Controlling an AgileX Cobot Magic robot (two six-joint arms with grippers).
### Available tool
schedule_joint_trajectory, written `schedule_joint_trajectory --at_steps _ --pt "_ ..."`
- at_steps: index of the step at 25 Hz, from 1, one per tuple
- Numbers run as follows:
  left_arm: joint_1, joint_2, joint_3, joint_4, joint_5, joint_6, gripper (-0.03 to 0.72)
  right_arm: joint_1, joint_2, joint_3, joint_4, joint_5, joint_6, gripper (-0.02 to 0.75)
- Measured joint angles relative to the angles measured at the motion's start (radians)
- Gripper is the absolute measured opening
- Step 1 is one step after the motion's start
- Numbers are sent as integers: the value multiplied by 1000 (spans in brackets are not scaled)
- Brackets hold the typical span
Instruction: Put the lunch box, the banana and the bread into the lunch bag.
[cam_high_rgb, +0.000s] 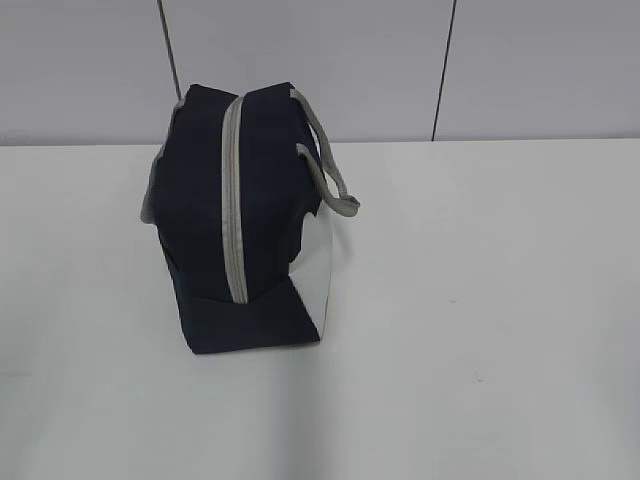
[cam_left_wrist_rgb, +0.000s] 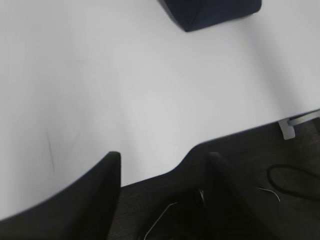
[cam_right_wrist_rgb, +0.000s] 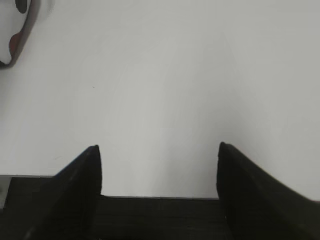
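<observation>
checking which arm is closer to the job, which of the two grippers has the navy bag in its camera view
The left gripper: a navy corner of the lunch bag shows at its view's top edge. The right gripper faces bare white table.

From my left wrist camera I get only a dark corner of the lunch bag (cam_left_wrist_rgb: 210, 12), cut off by the top edge. On the right wrist camera, a white shape with a reddish patch (cam_right_wrist_rgb: 12, 30) is clipped at the top-left corner and I can't identify it. With the grey zipper (cam_high_rgb: 233, 200) closed, the bag's inside is hidden from me
</observation>
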Motion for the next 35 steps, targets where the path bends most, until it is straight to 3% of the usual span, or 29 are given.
schedule_joint_trajectory --at_steps 6,35 --pt "0 0 23 7 -108 0 380 0 0 28 16 -46 57 529" --pt "13 -80 39 2 -109 0 379 -2 0 28 -31 -64 -12 529"
